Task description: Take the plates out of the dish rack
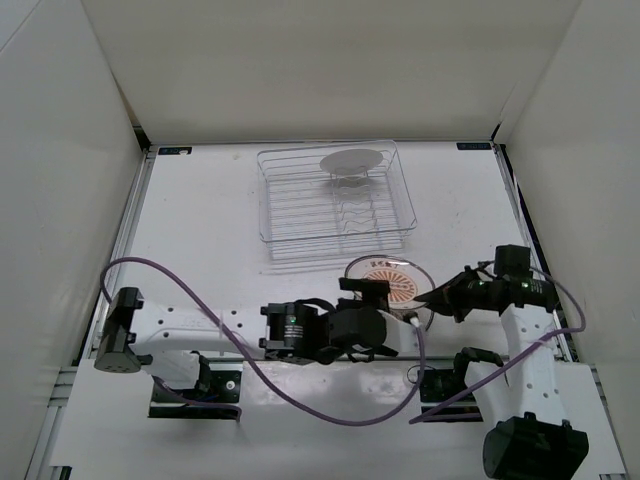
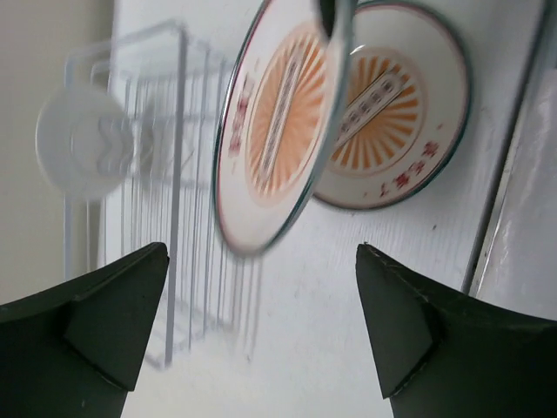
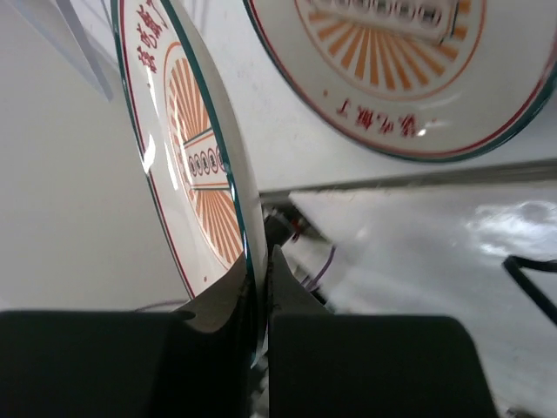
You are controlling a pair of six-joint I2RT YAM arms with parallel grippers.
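Rack [image 1: 265, 195]: a clear wire basket on the far middle of the counter [image 1: 200, 230], with raised sides and upright tines.
In the rack: one white plate [image 1: 352, 160] stands on edge at the far side, its face toward the arms. It is blurred in the left wrist view [image 2: 83, 144].
Held plate [image 2: 278, 131]: outside the rack, just near of its right end, up on edge and tilted. Its lower edge is blurred, so I cannot tell whether it touches the counter.
Held plate, look: glossy white with an orange sunburst centre crossed by a long banded panel, red characters on the white band, and a thin dark line at the rim [image 3: 187, 174].
Flat plate [image 2: 409, 122]: the same pattern, lying face up on the counter beneath the held one, outside the rack [image 3: 392, 78].
Top view: the two orange plates overlap and are hard to tell apart.
Right fingers [image 3: 348, 366]: clenched on the held plate's rim, one on each face.
Left fingers [image 2: 104, 313]: released and spread wide with nothing between them, pointing at the held plate and the rack and touching neither.
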